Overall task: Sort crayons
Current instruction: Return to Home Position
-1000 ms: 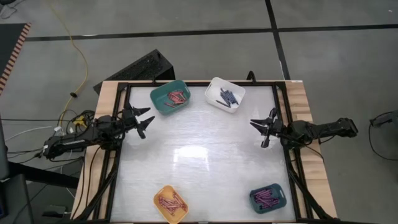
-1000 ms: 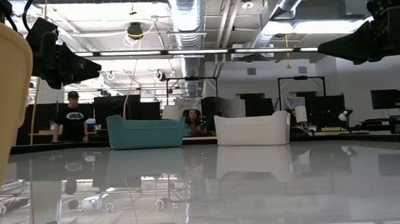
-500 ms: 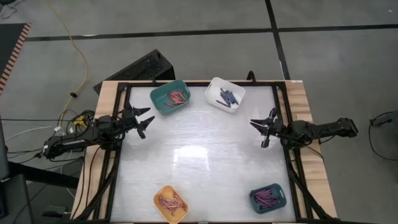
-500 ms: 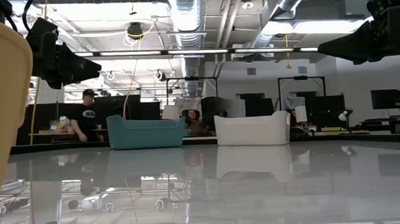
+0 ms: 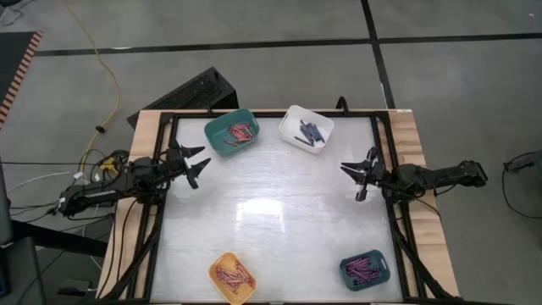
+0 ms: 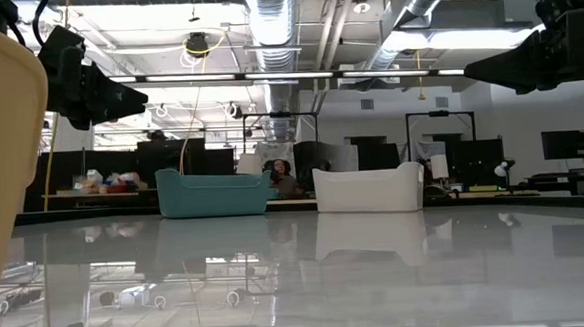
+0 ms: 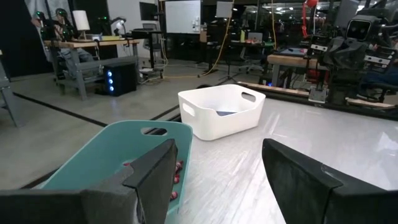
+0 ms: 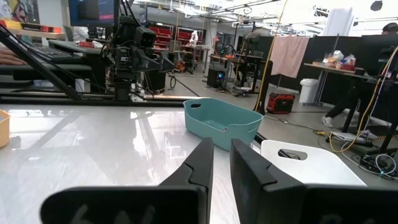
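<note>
While crayons [image 5: 241, 131] fill bins [image 5: 230, 131], arms idle

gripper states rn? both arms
Left gripper: jaws open, holding nothing, raised near the teal bin.
Right gripper: jaws nearly shut with a narrow gap, nothing between them, raised at the table's right side.

1. no text, label, brand, number or sign can be read in any view.
2. the bins and the table show no legible markings.
</note>
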You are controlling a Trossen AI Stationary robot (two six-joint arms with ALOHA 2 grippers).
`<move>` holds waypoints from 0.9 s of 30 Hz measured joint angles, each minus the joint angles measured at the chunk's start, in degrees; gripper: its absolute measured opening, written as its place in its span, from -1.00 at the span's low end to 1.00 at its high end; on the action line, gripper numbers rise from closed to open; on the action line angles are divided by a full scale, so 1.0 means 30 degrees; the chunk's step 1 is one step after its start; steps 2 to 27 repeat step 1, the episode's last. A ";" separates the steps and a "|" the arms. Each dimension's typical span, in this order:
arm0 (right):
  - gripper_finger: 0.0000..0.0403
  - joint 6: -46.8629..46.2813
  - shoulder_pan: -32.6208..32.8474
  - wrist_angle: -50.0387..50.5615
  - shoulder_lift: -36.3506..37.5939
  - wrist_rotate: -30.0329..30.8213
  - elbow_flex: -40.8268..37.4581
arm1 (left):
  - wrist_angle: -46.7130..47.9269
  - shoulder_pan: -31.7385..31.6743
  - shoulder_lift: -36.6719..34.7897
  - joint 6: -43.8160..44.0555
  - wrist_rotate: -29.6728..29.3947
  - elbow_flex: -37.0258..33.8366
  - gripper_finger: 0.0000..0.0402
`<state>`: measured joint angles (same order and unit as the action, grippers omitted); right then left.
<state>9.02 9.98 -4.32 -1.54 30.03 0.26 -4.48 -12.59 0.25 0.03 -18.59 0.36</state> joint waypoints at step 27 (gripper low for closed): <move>-0.70 0.0001 0.0002 0.0000 0.0000 0.0002 -0.0002 | -0.0003 -0.0003 0.0000 0.0007 0.0000 0.0000 0.14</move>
